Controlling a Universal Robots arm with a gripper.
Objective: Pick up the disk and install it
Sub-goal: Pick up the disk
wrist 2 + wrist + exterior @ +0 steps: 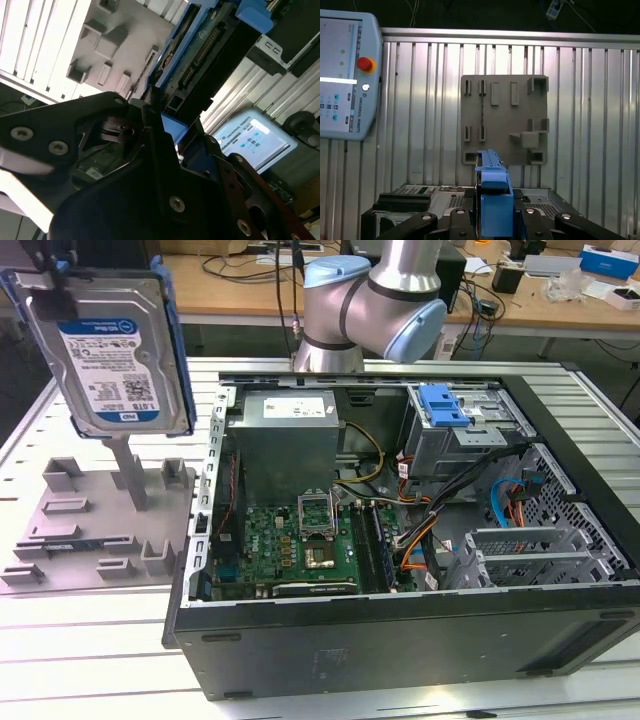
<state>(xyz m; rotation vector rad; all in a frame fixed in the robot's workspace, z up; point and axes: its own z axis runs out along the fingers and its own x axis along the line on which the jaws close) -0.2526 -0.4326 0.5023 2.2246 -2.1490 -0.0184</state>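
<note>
I've got the jaws clamped on the caddy end of the disk (115,350), hanging high over the holder (100,510) on the counter (100,640), well apart from the case (400,625), so imo the risk is it twisting in that thin grip & snagging cables (440,510) nr the cage (470,445).

The disk (110,350) hangs above the fixture plate (80,530), one edge clamped in the gripper (494,222). The plate lies on the table (90,660), to the exterior view's left of the open computer case (400,640). Inside the case, the power supply (285,445) sits behind the motherboard (290,540), with the drive cage (470,445) to the exterior view's right. The arm (370,300) stands behind the case.
</note>
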